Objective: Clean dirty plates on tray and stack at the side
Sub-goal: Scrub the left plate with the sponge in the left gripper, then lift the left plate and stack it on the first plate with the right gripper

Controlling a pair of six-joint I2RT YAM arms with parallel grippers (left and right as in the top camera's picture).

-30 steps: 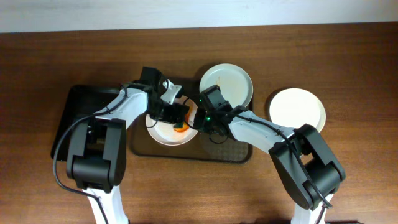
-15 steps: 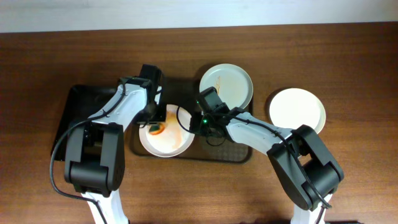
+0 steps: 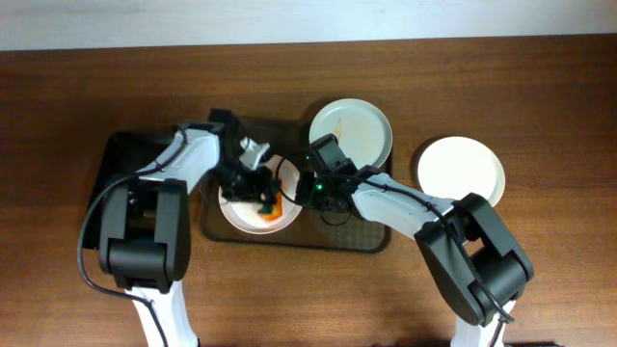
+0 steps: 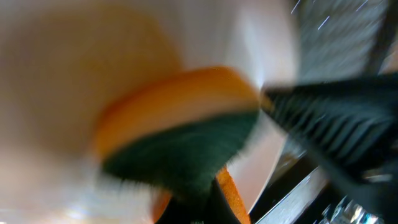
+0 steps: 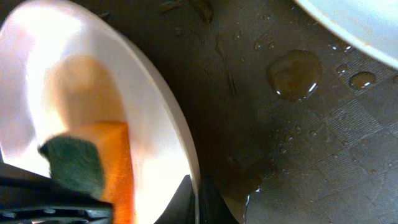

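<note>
A white plate (image 3: 249,214) sits tilted on the left part of the brown tray (image 3: 357,231). My left gripper (image 3: 260,189) is shut on an orange and green sponge (image 3: 274,205) and presses it on the plate. In the left wrist view the sponge (image 4: 180,143) fills the middle, blurred, on the plate (image 4: 62,68). My right gripper (image 3: 307,189) is shut on the plate's right rim; its fingertips (image 5: 186,198) pinch the rim (image 5: 180,143). A second plate (image 3: 350,132) with faint sauce streaks lies at the tray's back right. A third, clean plate (image 3: 461,169) lies on the table to the right.
A smaller black tray (image 3: 120,178) lies left of the brown tray, under my left arm. The brown tray's floor (image 5: 298,124) is wet, with puddles and drops. The second plate's edge (image 5: 354,18) shows at the top right of the right wrist view.
My left gripper swept the sponge to the plate's left side and back to its right side. My right gripper kept its hold on the rim; the plate shifted slightly.
</note>
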